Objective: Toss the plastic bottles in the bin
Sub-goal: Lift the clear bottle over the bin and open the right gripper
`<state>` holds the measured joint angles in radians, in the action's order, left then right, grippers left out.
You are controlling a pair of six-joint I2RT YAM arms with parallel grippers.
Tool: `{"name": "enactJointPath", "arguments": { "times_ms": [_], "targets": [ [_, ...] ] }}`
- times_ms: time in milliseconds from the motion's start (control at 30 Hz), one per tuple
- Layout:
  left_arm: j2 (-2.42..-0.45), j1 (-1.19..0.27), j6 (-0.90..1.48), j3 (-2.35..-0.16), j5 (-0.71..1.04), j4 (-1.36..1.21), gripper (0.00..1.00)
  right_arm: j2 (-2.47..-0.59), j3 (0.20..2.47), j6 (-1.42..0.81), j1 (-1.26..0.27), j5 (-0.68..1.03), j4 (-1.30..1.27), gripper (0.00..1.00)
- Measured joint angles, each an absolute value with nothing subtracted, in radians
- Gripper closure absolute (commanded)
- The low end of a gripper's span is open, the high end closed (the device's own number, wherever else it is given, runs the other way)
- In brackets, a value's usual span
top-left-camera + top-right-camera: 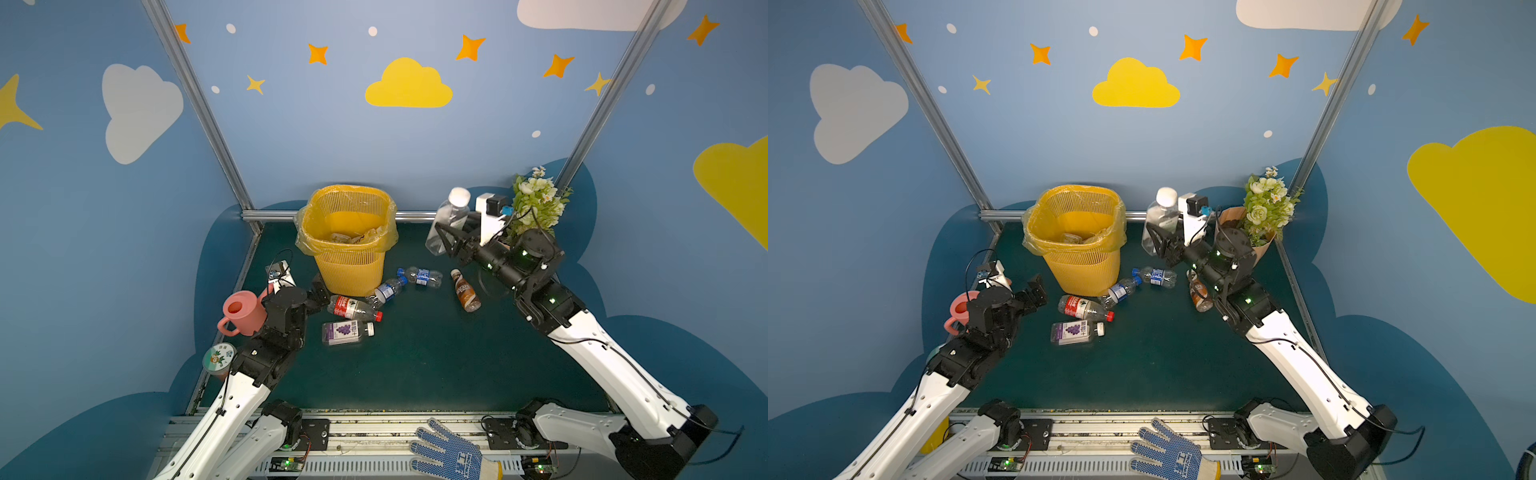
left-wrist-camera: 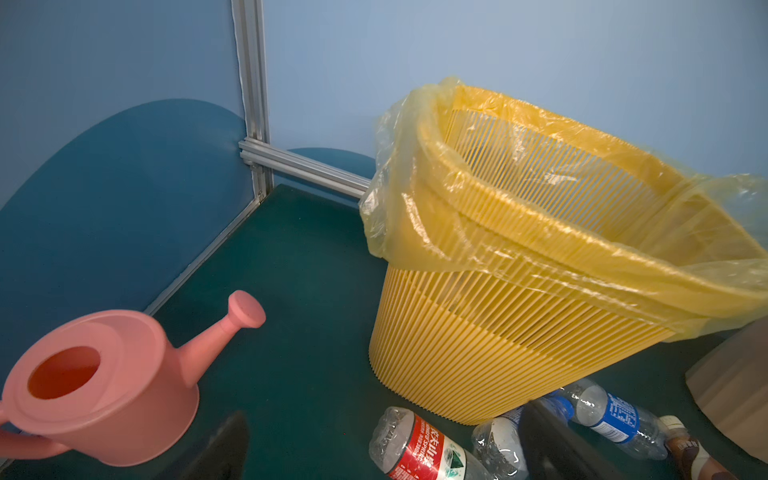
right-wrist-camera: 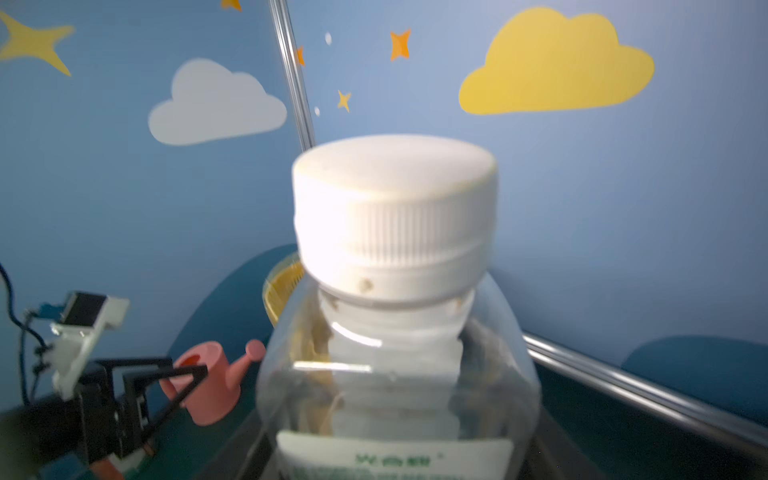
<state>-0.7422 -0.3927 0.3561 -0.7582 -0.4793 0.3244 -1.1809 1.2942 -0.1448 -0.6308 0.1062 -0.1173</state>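
1. Hanging left of the bin [image 1: 348, 266], the left gripper [image 1: 1037, 291] stands wide apart, empty.
2. Five plastic bottles [image 1: 351, 307] lie before the bin.
3. Right of the bin, the right gripper [image 1: 446, 237] clamps a white-capped bottle [image 1: 451, 216] mid-body; likely light, crushable, slick.

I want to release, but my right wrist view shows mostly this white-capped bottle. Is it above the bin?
Observer: No. In both top views the white-capped bottle, in the right gripper, is raised right of the yellow mesh bin, not over its opening.
Operator: How many bottles lie on the table?
Observer: Five: a red-label bottle, a purple-label bottle, two blue-label bottles and a brown bottle.
Operator: Which is closest to the other arm?
Observer: The red-label bottle lies nearest the open left gripper.
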Motion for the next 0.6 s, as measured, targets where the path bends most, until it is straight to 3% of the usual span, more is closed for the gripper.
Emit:
{"name": "enactJointPath", "arguments": {
  "times_ms": [267, 367, 533, 600],
  "targets": [
    [-0.705, -0.386, 0.414, -0.698, -0.477, 0.402, 0.00, -1.488, 1.684, -0.253, -0.650, 0.257, -0.243, 0.51],
    [-0.701, -0.386, 0.426, -0.695, -0.473, 0.412, 0.00, -1.693, 1.923, -0.286, -0.664, 0.353, -0.149, 0.35],
    [-0.699, -0.383, 0.428, -0.696, -0.419, 0.417, 0.00, -2.089, 2.393, -0.247, -0.676, 0.448, 0.253, 0.12],
    [-0.707, -0.382, 0.421, -0.703, -0.384, 0.428, 0.00, -2.156, 2.452, -0.235, -0.674, 0.447, 0.368, 0.09]
  ]
}}
